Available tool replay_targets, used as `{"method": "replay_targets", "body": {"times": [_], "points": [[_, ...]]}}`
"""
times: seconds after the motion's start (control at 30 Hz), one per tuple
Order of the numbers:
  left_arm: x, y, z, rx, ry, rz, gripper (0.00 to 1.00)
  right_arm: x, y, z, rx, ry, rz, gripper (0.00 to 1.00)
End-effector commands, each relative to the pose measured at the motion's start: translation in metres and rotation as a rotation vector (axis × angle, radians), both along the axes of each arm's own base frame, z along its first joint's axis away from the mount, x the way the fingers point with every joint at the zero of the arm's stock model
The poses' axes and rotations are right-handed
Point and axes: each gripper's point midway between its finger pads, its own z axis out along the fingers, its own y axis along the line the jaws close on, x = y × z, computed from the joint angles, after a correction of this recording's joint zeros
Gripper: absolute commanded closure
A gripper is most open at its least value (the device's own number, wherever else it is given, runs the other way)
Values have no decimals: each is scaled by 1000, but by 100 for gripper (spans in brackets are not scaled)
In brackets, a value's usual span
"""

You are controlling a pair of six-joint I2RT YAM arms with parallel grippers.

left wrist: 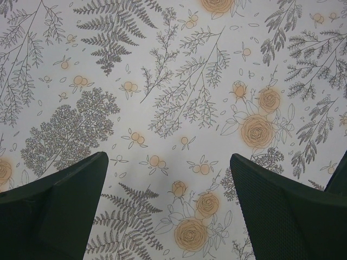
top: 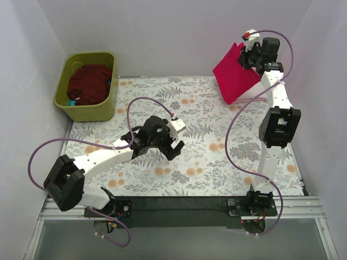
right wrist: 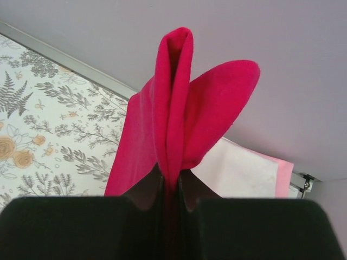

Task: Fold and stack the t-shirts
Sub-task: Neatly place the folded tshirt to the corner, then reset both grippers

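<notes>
- Dark maroon t-shirt (top: 89, 84) lay bunched in the olive tub (top: 62, 100) at far left, apparently not yet folded.
- Left gripper (top: 174, 142) hovered over the floral cloth (left wrist: 162, 81), jaws spread, holding nothing.
- Crimson t-shirt (top: 234, 73) hung folded at the far right corner, pinched in the right gripper (right wrist: 171, 187); this looked like the stacking step.
- Next move: lower it squarely onto the white t-shirt (right wrist: 238, 170) and pink t-shirt (right wrist: 283, 176) beneath, both mostly hidden.
</notes>
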Motion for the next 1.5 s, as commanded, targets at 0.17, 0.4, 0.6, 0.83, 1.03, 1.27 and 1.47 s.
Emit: {"method": "replay_targets", "body": {"times": [0.17,0.4,0.6,0.83,1.03,1.27,1.47], "points": [[8,1,7,10,-25,12,4,25,-34,26,-44,-158,-16,99],[11,0,6,27,-15,24,3,41,-59,-3,-59,-158,-54,99],[12,1,1,48,-2,25,3,49,-89,-20,-78,-160,-115,99],[13,4,-5,78,10,35,3,52,-118,-43,-102,-155,-179,85],[17,0,17,28,99,73,3,45,-155,-47,-139,-149,-298,9],[34,9,57,-100,265,203,3,6,-138,32,-110,-221,-248,2],[53,33,76,-166,427,284,3,-67,-94,61,-14,-90,-116,2]]}}
